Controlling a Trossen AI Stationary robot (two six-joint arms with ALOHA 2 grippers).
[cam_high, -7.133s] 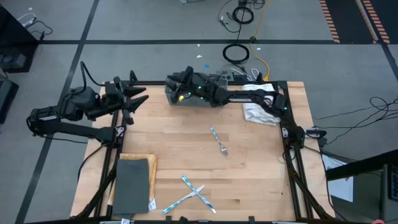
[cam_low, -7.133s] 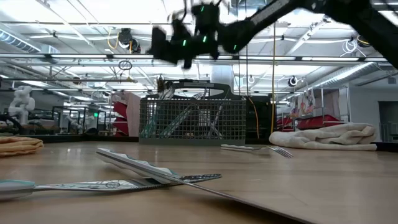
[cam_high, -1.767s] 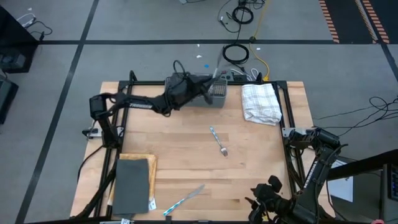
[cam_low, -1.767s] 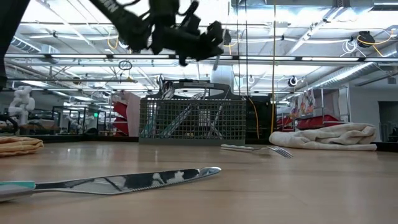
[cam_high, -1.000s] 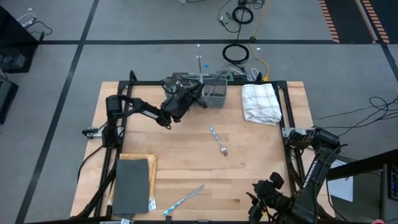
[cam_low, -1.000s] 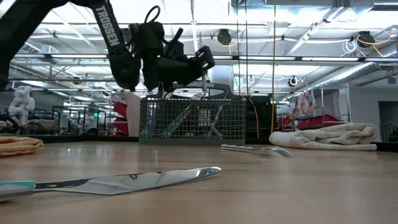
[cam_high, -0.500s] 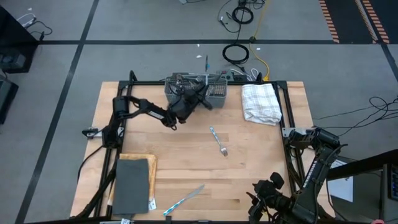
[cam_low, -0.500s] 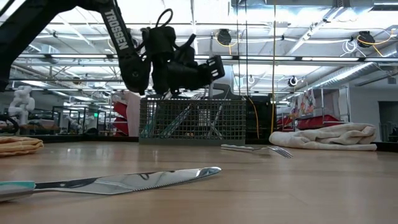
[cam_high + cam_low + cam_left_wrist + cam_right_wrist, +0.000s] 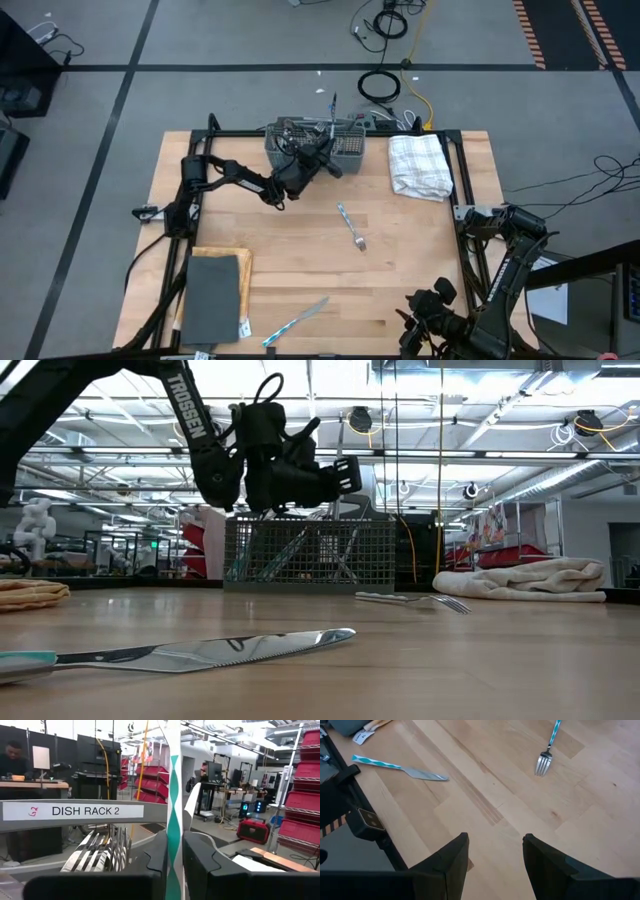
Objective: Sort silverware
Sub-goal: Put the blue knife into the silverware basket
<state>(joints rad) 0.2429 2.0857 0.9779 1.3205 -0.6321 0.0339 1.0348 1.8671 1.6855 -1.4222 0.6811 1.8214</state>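
My left gripper (image 9: pixel 326 158) hovers over the grey mesh basket (image 9: pixel 350 150) at the table's far edge, shut on one piece of silverware whose teal-and-white handle (image 9: pixel 173 795) stands upright between its fingers. The basket (image 9: pixel 310 555) holds more patterned silverware (image 9: pixel 97 855). A fork (image 9: pixel 352 228) lies flat mid-table and a knife (image 9: pixel 297 322) lies flat near the front edge. My right gripper (image 9: pixel 495 855) waits open off the table's near right corner (image 9: pixel 430 310), looking down on the knife (image 9: pixel 400 768) and the fork (image 9: pixel 547 755). My left gripper pinches the patterned handle (image 9: pixel 173 842) between its two fingers (image 9: pixel 157 857). The fingers come in level from the table's left side and lie across the handle. The piece stands upright, its blade rising above the fingers; its lower end is hidden by the gripper.
A white folded towel (image 9: pixel 418 165) lies at the far right, beside the basket. A dark grey mat (image 9: pixel 215 305) on a yellowish cloth (image 9: pixel 225 258) sits at the near left. Bare wood stretches between the fork and the knife.
My left gripper was empty over the table's left side; it has since picked up the piece of silverware from near the front edge and carried it to above the basket's middle, ending much lower. The piece now stands upright in the hold. The last half second shows almost no movement.
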